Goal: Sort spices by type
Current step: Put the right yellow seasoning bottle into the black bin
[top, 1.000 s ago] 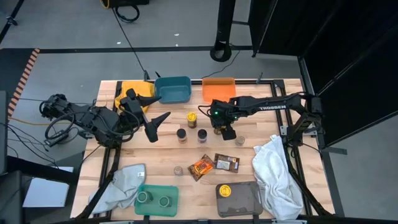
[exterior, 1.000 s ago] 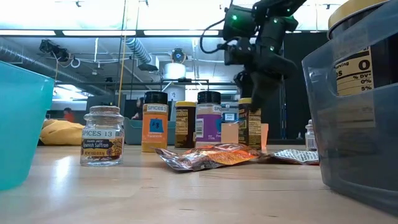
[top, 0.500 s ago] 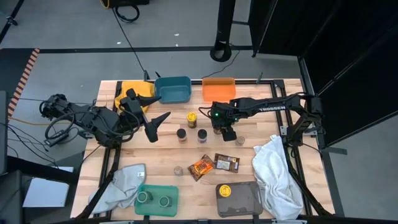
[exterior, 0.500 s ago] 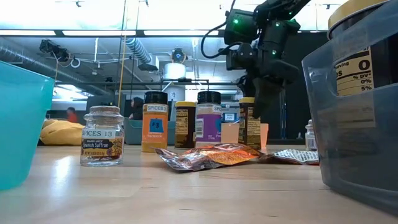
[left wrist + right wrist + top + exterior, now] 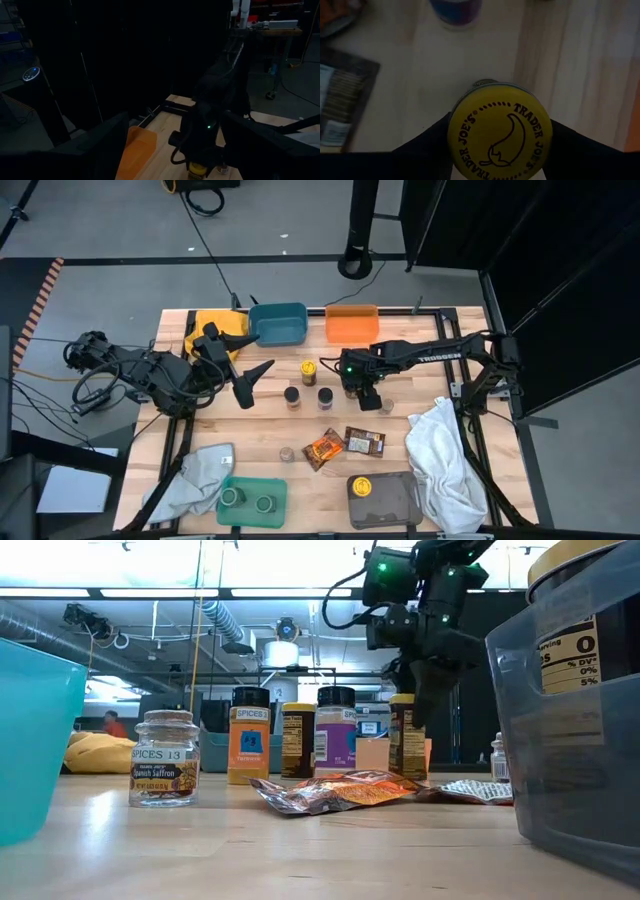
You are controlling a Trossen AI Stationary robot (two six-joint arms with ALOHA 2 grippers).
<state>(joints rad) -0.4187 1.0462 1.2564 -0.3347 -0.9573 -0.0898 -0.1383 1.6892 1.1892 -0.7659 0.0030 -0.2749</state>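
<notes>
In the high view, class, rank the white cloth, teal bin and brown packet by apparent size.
1. White cloth
2. Teal bin
3. Brown packet

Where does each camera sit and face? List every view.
High: overhead, straight down at the table; both arms show, left gripper and right gripper.
Low: tabletop height, level across it; right arm hangs in.
Left wrist: looks past its own spread fingers at the right arm.
Right wrist: past its gripper, down on a yellow-lidded jar.
Shared: low view shows that jar too.
</notes>
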